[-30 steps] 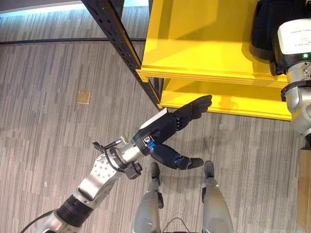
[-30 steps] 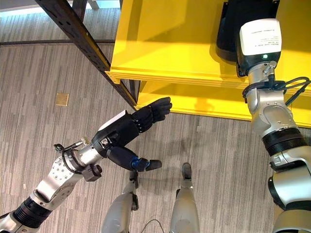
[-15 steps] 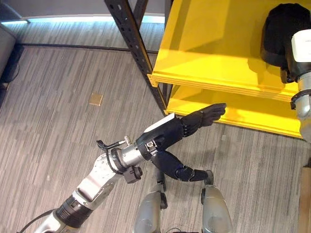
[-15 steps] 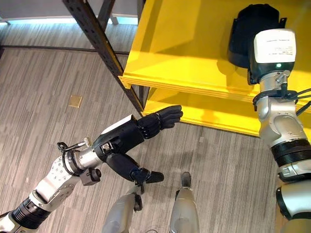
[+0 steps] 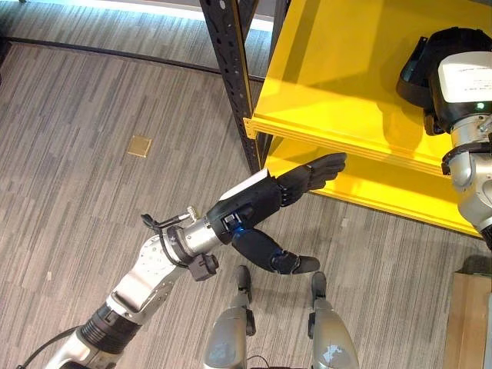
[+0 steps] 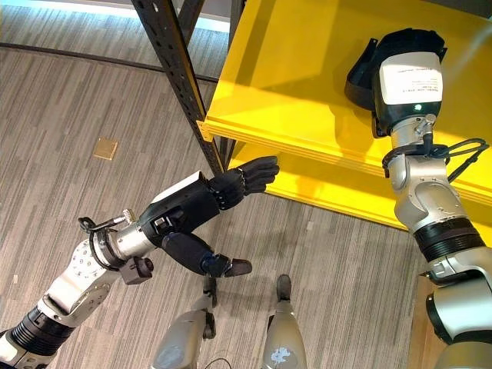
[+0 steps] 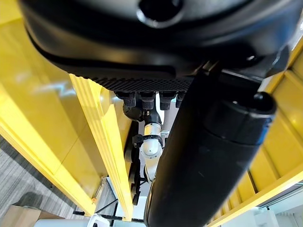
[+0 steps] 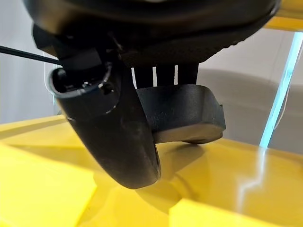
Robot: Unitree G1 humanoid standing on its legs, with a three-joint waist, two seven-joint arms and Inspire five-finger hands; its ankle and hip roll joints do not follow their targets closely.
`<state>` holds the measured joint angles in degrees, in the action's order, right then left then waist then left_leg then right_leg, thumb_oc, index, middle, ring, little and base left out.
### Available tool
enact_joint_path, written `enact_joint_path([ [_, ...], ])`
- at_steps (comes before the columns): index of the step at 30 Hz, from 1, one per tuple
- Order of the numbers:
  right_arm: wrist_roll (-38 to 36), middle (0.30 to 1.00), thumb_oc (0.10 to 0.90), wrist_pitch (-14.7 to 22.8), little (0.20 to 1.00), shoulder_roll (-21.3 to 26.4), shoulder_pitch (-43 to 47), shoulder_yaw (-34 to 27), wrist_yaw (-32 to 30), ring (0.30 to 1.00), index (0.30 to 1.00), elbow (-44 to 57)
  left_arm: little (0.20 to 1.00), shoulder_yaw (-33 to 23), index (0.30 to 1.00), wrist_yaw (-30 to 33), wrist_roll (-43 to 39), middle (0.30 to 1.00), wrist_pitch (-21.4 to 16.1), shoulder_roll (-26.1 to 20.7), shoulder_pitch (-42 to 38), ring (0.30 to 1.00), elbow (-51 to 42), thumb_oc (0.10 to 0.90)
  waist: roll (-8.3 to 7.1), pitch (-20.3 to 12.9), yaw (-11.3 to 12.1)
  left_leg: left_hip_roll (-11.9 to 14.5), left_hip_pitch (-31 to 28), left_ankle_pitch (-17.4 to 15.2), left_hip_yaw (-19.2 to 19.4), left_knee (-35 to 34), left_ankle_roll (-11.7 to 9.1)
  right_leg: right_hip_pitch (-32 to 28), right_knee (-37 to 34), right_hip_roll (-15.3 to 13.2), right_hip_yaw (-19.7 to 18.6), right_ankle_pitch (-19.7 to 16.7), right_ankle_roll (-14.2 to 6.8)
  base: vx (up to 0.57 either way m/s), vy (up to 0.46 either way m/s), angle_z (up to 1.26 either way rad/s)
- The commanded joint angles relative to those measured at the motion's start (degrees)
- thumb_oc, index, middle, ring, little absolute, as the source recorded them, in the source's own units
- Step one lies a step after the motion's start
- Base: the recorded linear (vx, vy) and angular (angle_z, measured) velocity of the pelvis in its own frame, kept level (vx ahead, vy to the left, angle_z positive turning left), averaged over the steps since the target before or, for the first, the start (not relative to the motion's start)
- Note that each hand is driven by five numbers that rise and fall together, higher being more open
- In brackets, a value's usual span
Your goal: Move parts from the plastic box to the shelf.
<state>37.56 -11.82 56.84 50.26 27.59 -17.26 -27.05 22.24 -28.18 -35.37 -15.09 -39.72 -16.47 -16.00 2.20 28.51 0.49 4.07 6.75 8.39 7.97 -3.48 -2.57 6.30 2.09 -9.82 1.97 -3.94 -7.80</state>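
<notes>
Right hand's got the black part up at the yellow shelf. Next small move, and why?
Probably lower and release. The right hand has its fingers curled round the black moulded plastic part, which hangs just over the upper board of the yellow shelf, a thin gap showing under it. The left hand is open and idle by the lower board.

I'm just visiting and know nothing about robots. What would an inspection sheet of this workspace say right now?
Surface: yellow shelf, upper board and lower board.
Job's things: black part over the upper board, in the right robot hand, whose fingers curl round it.
Clutter: small tan square on the floor.
Robot hands: left robot hand open, holding nothing, fingers straight toward the lower board's edge.
Cables: black ones along the robot's arms and one between its legs.
Surroundings: grey plank floor, black perforated upright.
</notes>
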Motion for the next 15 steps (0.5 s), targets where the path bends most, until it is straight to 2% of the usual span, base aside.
enact_joint_path([
  [1,2.1,0.300,0.400,-0.2,0.300,0.5,5.8,1.0,-2.9,0.300,0.300,1.8,1.000,-1.5,1.000,-0.9,-3.0,1.000,-5.3,1.4,4.6,1.000,-4.4,0.900,-1.46,-8.7,2.1,-5.3,-0.3,-9.5,0.1,1.2,4.0,1.2,5.9,10.3,4.1,8.8,5.6,0.03,0.162,-0.14],
  [2,2.4,0.300,0.400,0.7,0.300,0.0,6.0,0.9,-2.6,0.300,0.300,1.6,1.000,-2.1,1.000,-0.2,-3.0,1.000,-5.5,1.0,5.2,1.000,-4.6,0.900,-1.46,-8.6,2.9,-4.9,-0.1,-9.7,1.3,2.3,4.0,1.5,9.3,9.3,6.9,10.3,5.7,0.02,0.138,-0.25],
  [3,2.6,0.300,0.400,1.2,0.300,-0.4,6.0,0.8,-2.6,0.300,0.300,1.4,1.000,-2.3,1.000,0.1,-2.9,1.000,-5.5,0.9,5.5,1.000,-4.7,0.900,-1.49,-8.6,3.3,-4.7,0.0,-9.9,1.8,2.8,4.1,1.7,11.0,8.7,8.2,10.9,5.6,0.03,0.120,-0.46],
  [4,3.2,0.300,0.400,2.7,0.300,-1.3,6.2,0.5,-2.5,0.300,0.300,0.6,1.000,-2.5,1.000,1.2,-2.3,1.000,-5.3,1.1,6.0,1.000,-4.6,0.900,-1.42,-8.3,4.4,-3.9,-0.1,-10.0,2.6,3.8,4.4,2.5,15.5,6.7,11.3,11.8,5.1,0.10,0.133,-0.55],
  [5,4.1,0.300,0.400,5.2,0.300,-3.4,7.8,1.0,-2.8,0.300,0.300,-1.6,1.000,-2.2,1.000,3.8,-1.0,1.000,-5.0,1.4,6.3,1.000,-4.2,0.900,-1.50,-7.2,6.1,-2.6,-1.7,-11.7,3.6,5.4,4.2,3.9,23.5,0.0,15.3,10.1,3.2,0.00,0.087,-0.71],
  [6,4.4,0.300,0.400,6.2,0.300,-4.9,9.7,1.8,-3.8,0.300,0.300,-4.2,1.000,-1.5,1.000,4.9,0.2,1.000,-5.3,1.5,5.9,1.000,-3.8,0.900,-1.85,-6.1,6.7,-1.6,-2.0,-11.7,5.2,6.6,4.4,4.2,22.9,-2.9,16.1,8.0,3.0,-0.04,-0.017,-0.81],
  [8,3.2,0.300,0.400,6.2,0.300,-5.5,12.1,3.7,-5.7,0.300,0.300,-7.5,1.000,-0.4,1.000,4.7,1.1,1.000,-6.6,1.1,5.6,1.000,-3.0,0.900,-2.40,-5.4,6.9,-0.7,-2.2,-12.6,4.8,7.5,4.0,3.1,16.3,-4.6,13.9,4.8,2.1,-0.09,-0.249,-1.18],
  [11,0.3,0.300,0.400,6.1,0.300,-6.2,14.4,5.7,-8.8,0.300,0.300,-12.2,1.000,0.3,1.000,2.7,0.5,1.000,-8.1,-0.9,5.7,1.000,-2.9,0.900,-4.40,-5.5,6.9,-0.4,-2.9,-14.8,3.8,7.6,3.2,2.0,-0.1,-9.1,10.1,-8.5,-2.4,0.01,-0.437,-0.25],
  [13,-1.1,0.300,0.400,5.8,0.300,-6.2,15.0,6.0,-8.8,0.300,0.300,-13.0,1.000,1.0,1.000,1.9,0.3,1.000,-8.8,-2.3,6.1,1.000,-2.9,0.900,-5.21,-6.1,6.9,1.3,-3.8,-15.4,3.8,7.1,2.6,3.4,-6.6,-10.6,8.7,-12.0,-4.4,0.07,-0.472,0.29],
  [15,-1.8,0.300,0.400,5.8,0.300,-6.1,15.1,6.0,-8.8,0.300,0.300,-13.2,1.000,1.5,1.000,1.6,0.1,1.000,-8.8,-3.1,6.5,1.000,-3.3,0.900,-5.56,-6.6,7.0,2.4,-4.3,-16.0,3.8,7.1,2.5,5.0,-7.1,-11.2,7.7,-12.0,-5.3,0.06,-0.480,0.21],
])
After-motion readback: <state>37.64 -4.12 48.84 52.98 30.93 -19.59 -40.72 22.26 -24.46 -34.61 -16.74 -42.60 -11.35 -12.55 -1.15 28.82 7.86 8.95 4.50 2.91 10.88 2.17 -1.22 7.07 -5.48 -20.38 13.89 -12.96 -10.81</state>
